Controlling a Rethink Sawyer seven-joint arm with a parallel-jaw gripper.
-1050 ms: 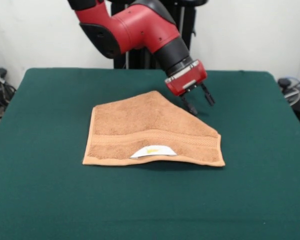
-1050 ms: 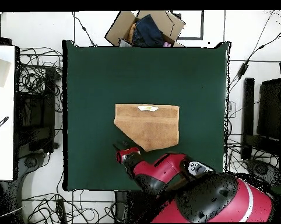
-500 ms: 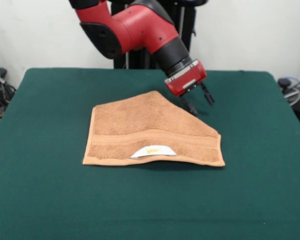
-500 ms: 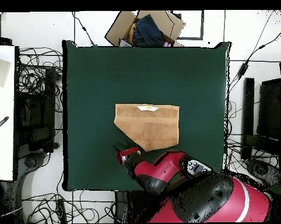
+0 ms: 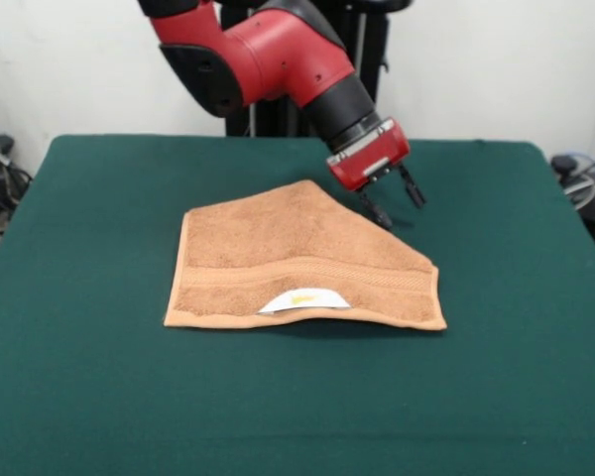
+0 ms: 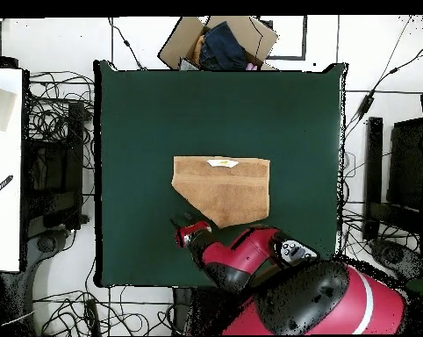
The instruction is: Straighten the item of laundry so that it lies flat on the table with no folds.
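Observation:
The item of laundry (image 5: 297, 258), an orange-tan towel, lies near the middle of the green table (image 5: 89, 397). Its far right corner is folded in, so that edge runs as a slant. A woven band and a white label with a yellow mark (image 5: 303, 298) sit along its near edge. My gripper (image 5: 400, 208) is open, just beyond the slanted edge with its tips low over the felt, and holds nothing. In the overhead view the towel (image 6: 222, 186) has its lower-left corner cut off, and the gripper (image 6: 182, 223) sits just below-left of that slant.
A cardboard box (image 6: 218, 41) with dark cloth inside stands off the table's far edge in the overhead view. Cables and equipment crowd the floor on both sides. A white surface (image 6: 3, 167) lies at the left.

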